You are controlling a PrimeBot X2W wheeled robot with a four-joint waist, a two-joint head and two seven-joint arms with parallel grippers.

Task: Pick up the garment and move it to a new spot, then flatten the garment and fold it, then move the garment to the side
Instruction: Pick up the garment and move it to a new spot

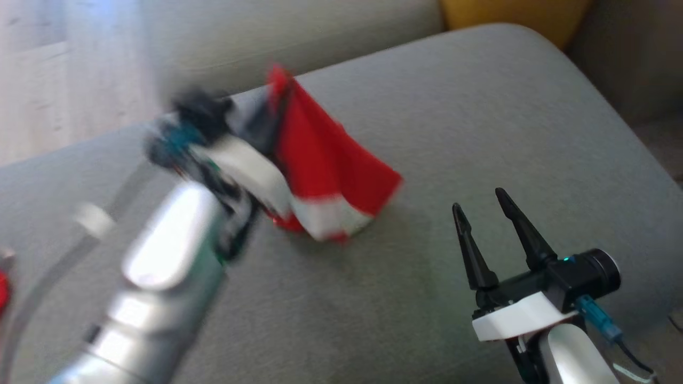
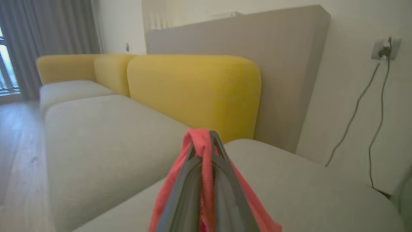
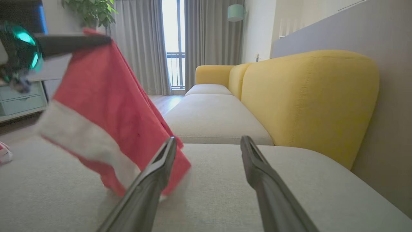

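The garment is red cloth with a white band along its lower part. It hangs from my left gripper, which is shut on its top edge and blurred in the head view. The cloth's lower end touches the grey cushion. In the left wrist view red cloth drapes over the closed fingertips. My right gripper stands open to the right of the garment, apart from it. In the right wrist view the garment hangs left of my open right gripper, with the left gripper's fingers holding its top.
Yellow sofa backrests rise behind the grey seat cushions. A wall with a socket and cables stands at the right. Curtains and a window lie beyond, with a cabinet at the left. A red-and-white item lies at the cushion's left edge.
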